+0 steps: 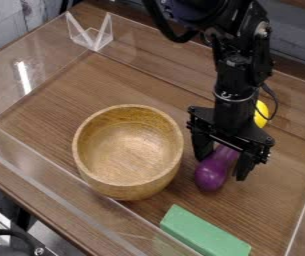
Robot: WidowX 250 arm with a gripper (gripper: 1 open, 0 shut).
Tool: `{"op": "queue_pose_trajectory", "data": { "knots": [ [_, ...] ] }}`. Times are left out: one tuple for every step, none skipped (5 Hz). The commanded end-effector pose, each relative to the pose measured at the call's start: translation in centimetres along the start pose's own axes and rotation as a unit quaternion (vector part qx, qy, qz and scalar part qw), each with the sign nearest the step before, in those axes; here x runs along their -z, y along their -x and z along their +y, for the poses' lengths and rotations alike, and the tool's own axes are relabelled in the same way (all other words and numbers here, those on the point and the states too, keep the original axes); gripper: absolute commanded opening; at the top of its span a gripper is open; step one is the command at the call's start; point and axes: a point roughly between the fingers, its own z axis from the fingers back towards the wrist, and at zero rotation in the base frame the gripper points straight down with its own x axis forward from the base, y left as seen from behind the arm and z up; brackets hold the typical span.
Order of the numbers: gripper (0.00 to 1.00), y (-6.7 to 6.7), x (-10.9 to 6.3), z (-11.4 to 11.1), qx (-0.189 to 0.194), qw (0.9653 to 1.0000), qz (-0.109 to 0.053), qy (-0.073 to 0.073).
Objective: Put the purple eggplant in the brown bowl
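Note:
The purple eggplant (214, 171) lies on the wooden table just right of the brown bowl (128, 150). My gripper (227, 160) points straight down over the eggplant, open, with one finger on each side of its upper part. Nothing is held. The eggplant's top end is hidden behind the gripper. The bowl is empty and stands left of the gripper.
A flat green block (203, 234) lies at the front edge below the eggplant. A yellow lemon (260, 110) peeks out behind the arm. Clear acrylic walls (35, 70) surround the table, with a clear stand (89, 32) at the back left.

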Motion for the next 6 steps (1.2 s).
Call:
{"op": "queue_pose_trajectory", "data": {
  "knots": [
    [1.00,-1.38,-1.21,-0.62,0.007,0.9995,-0.031,0.004],
    [1.00,-1.59,-1.18,-0.64,0.006,0.9994,-0.034,0.004],
    [1.00,-1.77,-1.10,-0.66,0.005,0.9993,-0.037,0.005],
    [1.00,-1.90,-1.09,-0.66,0.004,0.9992,-0.039,0.006],
    [1.00,-2.01,-1.14,-0.65,0.003,0.9991,-0.042,0.007],
    [1.00,-2.11,-1.23,-0.65,0.001,0.9990,-0.045,0.008]
  ]
}}
